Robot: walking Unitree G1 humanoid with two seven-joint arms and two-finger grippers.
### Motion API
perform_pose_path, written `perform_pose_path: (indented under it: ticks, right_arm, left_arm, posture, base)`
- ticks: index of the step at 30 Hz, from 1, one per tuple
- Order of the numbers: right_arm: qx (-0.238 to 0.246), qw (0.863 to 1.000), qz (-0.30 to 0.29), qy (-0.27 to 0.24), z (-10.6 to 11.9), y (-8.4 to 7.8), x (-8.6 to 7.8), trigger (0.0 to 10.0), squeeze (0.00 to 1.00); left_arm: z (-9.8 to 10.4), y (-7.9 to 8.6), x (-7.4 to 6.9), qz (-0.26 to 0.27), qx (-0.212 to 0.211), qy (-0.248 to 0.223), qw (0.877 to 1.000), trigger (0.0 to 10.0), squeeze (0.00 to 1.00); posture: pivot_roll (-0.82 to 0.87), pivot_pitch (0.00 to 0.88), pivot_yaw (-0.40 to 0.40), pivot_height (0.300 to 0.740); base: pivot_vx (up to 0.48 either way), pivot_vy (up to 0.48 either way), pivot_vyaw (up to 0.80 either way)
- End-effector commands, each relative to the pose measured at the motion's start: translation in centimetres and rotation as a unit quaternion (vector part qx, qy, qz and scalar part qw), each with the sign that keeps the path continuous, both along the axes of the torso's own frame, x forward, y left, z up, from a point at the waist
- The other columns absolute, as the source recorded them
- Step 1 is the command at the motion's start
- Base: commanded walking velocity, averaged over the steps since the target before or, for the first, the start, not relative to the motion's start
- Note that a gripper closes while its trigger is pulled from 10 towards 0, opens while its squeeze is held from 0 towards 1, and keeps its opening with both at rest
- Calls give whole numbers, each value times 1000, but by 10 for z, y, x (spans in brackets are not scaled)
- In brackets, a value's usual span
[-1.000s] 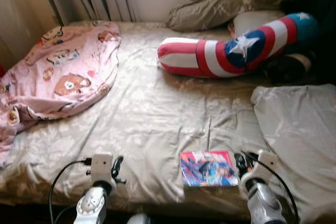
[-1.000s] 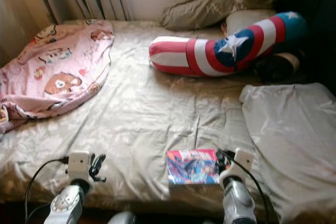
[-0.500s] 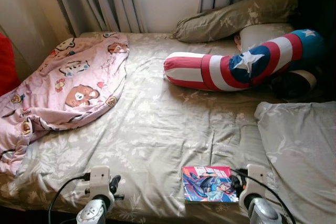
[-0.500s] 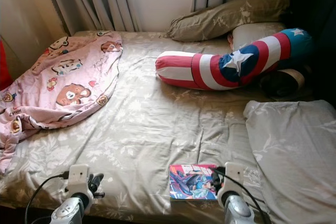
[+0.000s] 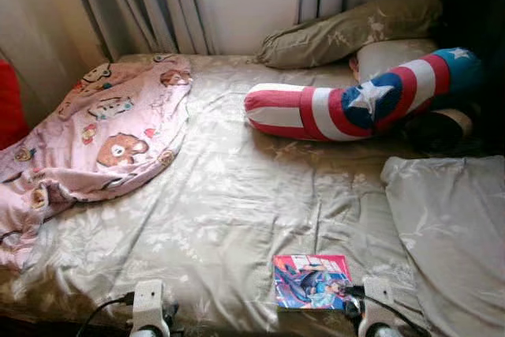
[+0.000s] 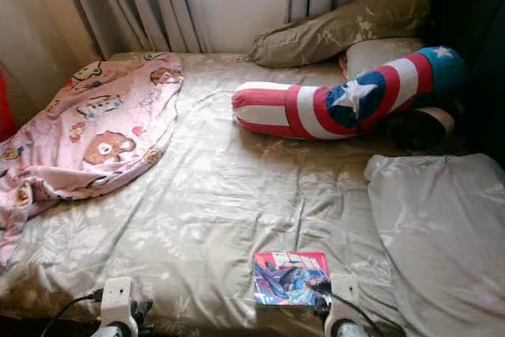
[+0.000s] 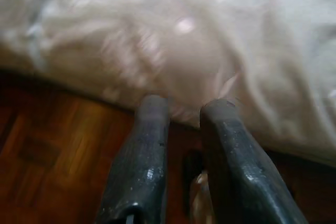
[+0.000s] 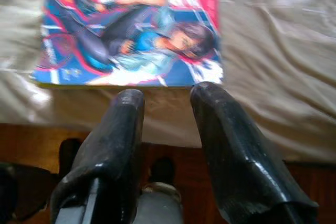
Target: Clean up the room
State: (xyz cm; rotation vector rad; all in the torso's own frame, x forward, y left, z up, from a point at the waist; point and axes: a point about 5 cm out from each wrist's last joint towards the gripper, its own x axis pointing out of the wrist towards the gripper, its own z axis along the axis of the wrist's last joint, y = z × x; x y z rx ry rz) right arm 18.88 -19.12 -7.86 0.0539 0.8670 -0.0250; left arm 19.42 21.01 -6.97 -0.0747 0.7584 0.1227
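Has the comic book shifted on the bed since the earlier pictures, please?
No. The comic book lies beside the same sheet crease near the bed's front edge; the camera moved.

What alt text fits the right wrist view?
A colourful comic book lies flat on the beige bedsheet near the bed edge, just beyond the right gripper, whose black jaws stand slightly apart and empty above wooden floor.

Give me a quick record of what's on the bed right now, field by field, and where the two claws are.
bed sheet: beige, floral, wrinkled
comic book: flat near the bed's front edge, toward the right
pink blanket: bunched on the left side
striped bolster: red, white and blue with a star, lying near the back right
olive pillow: by the curtains
right claw: open, just short of the book's edge
left claw: open, at the bed's edge, holding nothing
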Motion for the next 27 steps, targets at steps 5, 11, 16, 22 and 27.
perform_pose_path:
  ticks: [5,11,16,22,27]
  right_arm:
    - [16,1000,10,0,1,7,3,10000,0]
    - [18,1000,-6,-1,0,8,3,10000,0]
    - [18,1000,-10,4,-1,10,1,10000,0]
    - [18,1000,-3,9,-2,13,-1,10000,0]
    - [16,1000,-5,11,-3,13,-1,10000,0]
  left_arm:
    - [-4,10,-10,2,13,28,1000,10000,0]
    - [-8,13,-17,2,18,47,999,10000,0]
    - [-10,13,-20,2,18,57,998,10000,0]
    - [-10,17,-23,4,18,63,998,10000,0]
    - [-11,25,-27,7,20,70,997,10000,0]
  posture:
    - [26,0,66,740]
    - [18,0,73,740]
    - [21,0,75,740]
    - [20,0,78,740]
    - [25,0,74,740]
  base:
    - [0,0,160]
    - [0,99,0]
    - [0,317,0]
    - [0,456,0]
    - [0,480,0]
